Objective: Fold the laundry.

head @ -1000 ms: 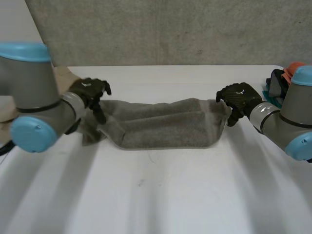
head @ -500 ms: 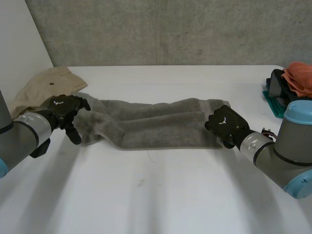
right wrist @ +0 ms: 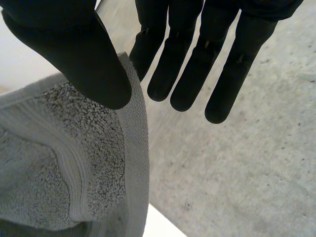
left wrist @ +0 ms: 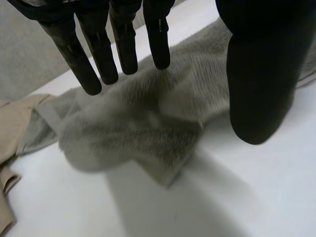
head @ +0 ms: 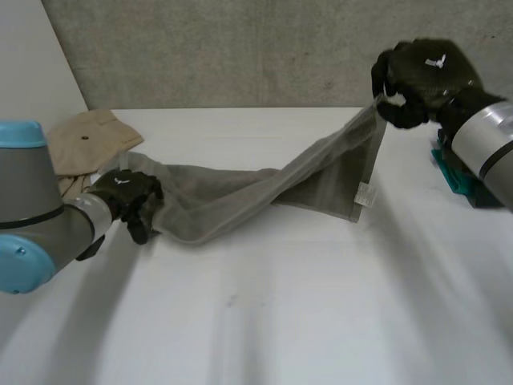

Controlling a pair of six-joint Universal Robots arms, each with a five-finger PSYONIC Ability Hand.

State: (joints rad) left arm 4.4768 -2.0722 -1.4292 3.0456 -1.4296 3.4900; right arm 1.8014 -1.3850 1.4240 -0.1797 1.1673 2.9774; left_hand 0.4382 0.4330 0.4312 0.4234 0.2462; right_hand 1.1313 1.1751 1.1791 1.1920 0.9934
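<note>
Your right hand (head: 421,76) holds one corner of the grey terry-cloth towel (head: 240,196) pinched between thumb and straight fingers (right wrist: 187,74), high above the white counter (head: 280,321). From there the cloth slopes down to its other end, which is bunched on the counter under your left hand (head: 128,200). That hand's fingers (left wrist: 101,54) are straight and spread over the heap, gripping nothing. A beige garment (head: 84,132) lies just behind it. Expect the towel to be soft, limp and somewhat weighty, so it will sag and drag rather than keep shape. Take it by the hemmed corners, where the band gives a firm pinch; the left corner is likely buried in that bunch.
</note>
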